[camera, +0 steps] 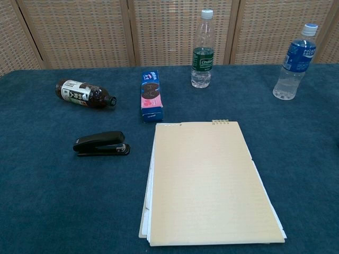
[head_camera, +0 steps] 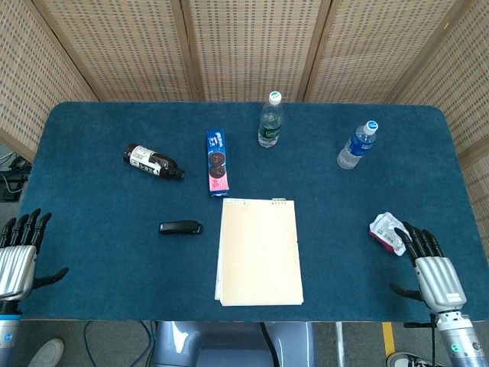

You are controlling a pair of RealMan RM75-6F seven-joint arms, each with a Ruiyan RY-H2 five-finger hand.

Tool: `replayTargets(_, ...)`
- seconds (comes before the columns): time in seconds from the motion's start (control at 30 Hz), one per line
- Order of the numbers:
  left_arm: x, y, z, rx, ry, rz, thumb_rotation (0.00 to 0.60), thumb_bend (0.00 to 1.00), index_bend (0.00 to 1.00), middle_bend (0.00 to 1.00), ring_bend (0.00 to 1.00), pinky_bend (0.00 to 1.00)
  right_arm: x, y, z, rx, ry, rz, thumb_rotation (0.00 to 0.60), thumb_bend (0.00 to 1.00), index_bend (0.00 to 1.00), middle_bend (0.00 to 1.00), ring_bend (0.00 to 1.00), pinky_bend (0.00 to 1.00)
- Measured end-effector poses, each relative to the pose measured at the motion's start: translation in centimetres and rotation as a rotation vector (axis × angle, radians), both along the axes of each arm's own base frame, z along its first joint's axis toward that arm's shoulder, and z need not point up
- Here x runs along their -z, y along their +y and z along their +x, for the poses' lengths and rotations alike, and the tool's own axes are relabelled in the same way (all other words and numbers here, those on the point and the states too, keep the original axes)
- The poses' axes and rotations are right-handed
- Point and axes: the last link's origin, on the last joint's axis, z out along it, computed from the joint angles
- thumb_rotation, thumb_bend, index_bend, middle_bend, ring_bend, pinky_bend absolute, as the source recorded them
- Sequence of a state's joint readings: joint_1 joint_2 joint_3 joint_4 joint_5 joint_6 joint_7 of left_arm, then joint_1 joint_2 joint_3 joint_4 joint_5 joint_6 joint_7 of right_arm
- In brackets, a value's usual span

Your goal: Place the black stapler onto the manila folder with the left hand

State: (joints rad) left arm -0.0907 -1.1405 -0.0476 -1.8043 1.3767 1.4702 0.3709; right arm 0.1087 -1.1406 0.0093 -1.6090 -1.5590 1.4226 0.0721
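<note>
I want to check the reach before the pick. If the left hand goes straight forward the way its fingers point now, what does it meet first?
Probably nothing: the left hand points up the table's left edge, over bare blue cloth. The black stapler lies well to its right.

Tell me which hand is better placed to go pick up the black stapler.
Left. The stapler lies left of the folder, on the left hand's side; the right hand sits beyond the folder.

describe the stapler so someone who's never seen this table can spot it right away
Start at the manila folder lying flat near the front middle of the blue table. Just off its left edge, apart from it, lies the black stapler. It is the only all-black, label-free item; the dark bottle behind it carries a label.
</note>
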Motion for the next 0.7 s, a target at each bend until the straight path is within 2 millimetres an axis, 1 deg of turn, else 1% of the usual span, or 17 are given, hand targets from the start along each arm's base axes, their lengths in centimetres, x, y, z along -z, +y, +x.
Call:
replayTargets(0.17, 0.4, 0.7, 0.1, 0.009, 0.009, -0.017, 0.600, 0.03, 0.00, 0.00, 0.00, 0.00, 0.1, 0.0, -0.1, 0.004, 0.002, 0.001, 0.600, 0.15, 0.06, 0.00, 0.00, 0.00)
replayTargets(0.27, 0.9, 1.8, 0.2, 0.017, 0.037, -0.048, 0.600, 0.07, 0.00, 0.00, 0.00, 0.00, 0.2, -0.1, 0.0, 0.003, 0.005, 0.004, 0.600, 0.15, 0.06, 0.00, 0.00, 0.00)
replayTargets(0.33, 1.2, 2.8, 0.5, 0.028, 0.054, -0.068, 0.600, 0.09, 0.00, 0.00, 0.00, 0.03, 0.2, -0.1, 0.0, 0.003, 0.007, 0.004, 0.600, 0.15, 0.07, 0.00, 0.00, 0.00)
replayTargets(0.4, 1.5, 3.9, 0.8, 0.038, 0.061, -0.087, 0.600, 0.12, 0.01, 0.00, 0.01, 0.11, 0.2, -0.1, 0.0, 0.004, 0.005, 0.002, 0.600, 0.15, 0.07, 0.00, 0.00, 0.00)
replayTargets(0.43, 1.7, 4.4, 1.0, 0.043, 0.062, -0.094, 0.600, 0.13, 0.02, 0.00, 0.03, 0.13, 0.2, -0.1, 0.0, 0.004, 0.004, 0.000, 0.600, 0.15, 0.07, 0.00, 0.00, 0.00)
replayTargets(0.5, 2.2, 5.5, 1.4, 0.048, 0.060, -0.112, 0.600, 0.13, 0.08, 0.01, 0.08, 0.17, 0.2, -0.1, 0.0, 0.005, 0.002, -0.003, 0.600, 0.15, 0.07, 0.00, 0.00, 0.00)
replayTargets(0.6, 3.1, 7.1, 2.0, 0.055, 0.059, -0.137, 0.600, 0.14, 0.17, 0.08, 0.15, 0.20, 0.1, -0.1, 0.0, 0.007, -0.002, -0.005, 0.600, 0.15, 0.07, 0.00, 0.00, 0.00)
replayTargets(0.7, 4.4, 8.3, 2.5, 0.057, 0.055, -0.164, 0.600, 0.14, 0.23, 0.11, 0.18, 0.23, -0.1, -0.2, -0.1, 0.008, -0.007, -0.008, 0.600, 0.15, 0.07, 0.00, 0.00, 0.00)
